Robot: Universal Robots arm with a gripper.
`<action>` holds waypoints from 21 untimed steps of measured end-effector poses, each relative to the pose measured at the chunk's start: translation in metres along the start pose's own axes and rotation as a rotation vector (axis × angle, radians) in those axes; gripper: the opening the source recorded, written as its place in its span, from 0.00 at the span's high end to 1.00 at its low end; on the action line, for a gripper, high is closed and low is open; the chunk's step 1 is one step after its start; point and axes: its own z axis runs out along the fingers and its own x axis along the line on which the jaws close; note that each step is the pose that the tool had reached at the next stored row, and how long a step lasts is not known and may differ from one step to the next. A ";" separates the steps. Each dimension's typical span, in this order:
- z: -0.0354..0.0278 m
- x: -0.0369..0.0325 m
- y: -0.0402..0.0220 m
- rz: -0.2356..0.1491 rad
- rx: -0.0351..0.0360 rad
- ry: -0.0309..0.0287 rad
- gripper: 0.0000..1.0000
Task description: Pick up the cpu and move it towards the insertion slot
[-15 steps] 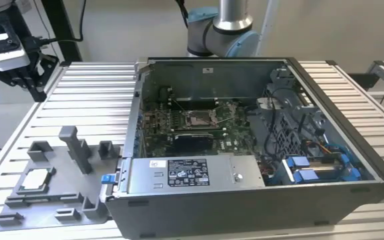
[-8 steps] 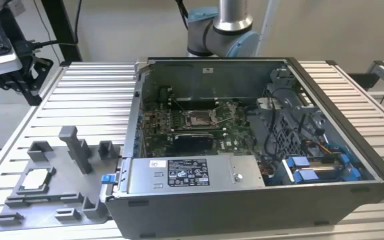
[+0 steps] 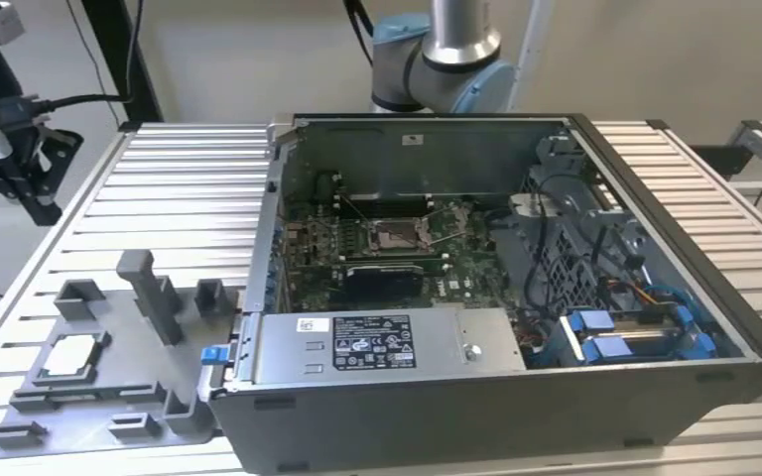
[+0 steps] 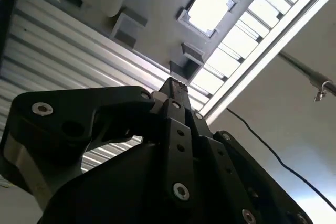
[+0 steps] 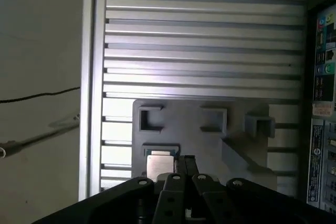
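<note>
I judge this to be the approach stage of the pickup, with nothing lifted so far. In the first wrist view my claw point(image 5: 185, 160) has its two fingers pressed together and holds nothing. It hangs above the grey tray point(image 5: 210, 145), well clear of it. The cpu point(image 5: 159, 164) lies flat, silvery face up, in its pocket on that tray, just beside the line of the fingertips and apart from them. In the exterior view the tray sits on the slatted bench point(image 3: 183, 169) at the exterior view's left of the open computer case point(image 3: 487, 416). The insertion slot point(image 3: 399, 235) is inside the case on the green board, well apart from the chip, with a darker rectangular recess point(image 3: 384, 275) just beside it. As I read it, the grab calls for the fingers to spread wide enough to pass the chip's edges. They must also be centred over the pocket and come down squarely between the tray's raised blocks. My count is one cpu, one slot, one tray, one case and one claw.
</note>
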 end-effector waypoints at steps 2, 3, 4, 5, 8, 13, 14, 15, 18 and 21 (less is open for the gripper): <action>0.0005 0.0026 -0.0061 0.000 0.0000 0.0000 1.00; 0.0007 0.0038 -0.0094 0.000 0.0000 0.0000 1.00; 0.0009 0.0049 -0.0127 0.000 0.0000 0.0000 1.00; 0.0012 0.0060 -0.0161 0.000 0.0000 0.0000 1.00; 0.0020 0.0090 -0.0254 0.000 0.0000 0.0000 1.00; 0.0057 0.0110 -0.0284 0.000 0.0000 0.0000 1.00; 0.0065 0.0118 -0.0285 0.000 0.0001 0.0002 1.00; 0.0067 0.0123 -0.0285 0.000 0.0001 0.0002 1.00; 0.0070 0.0126 -0.0284 0.000 0.0000 0.0000 1.00; 0.0070 0.0129 -0.0284 0.000 0.0000 0.0000 1.00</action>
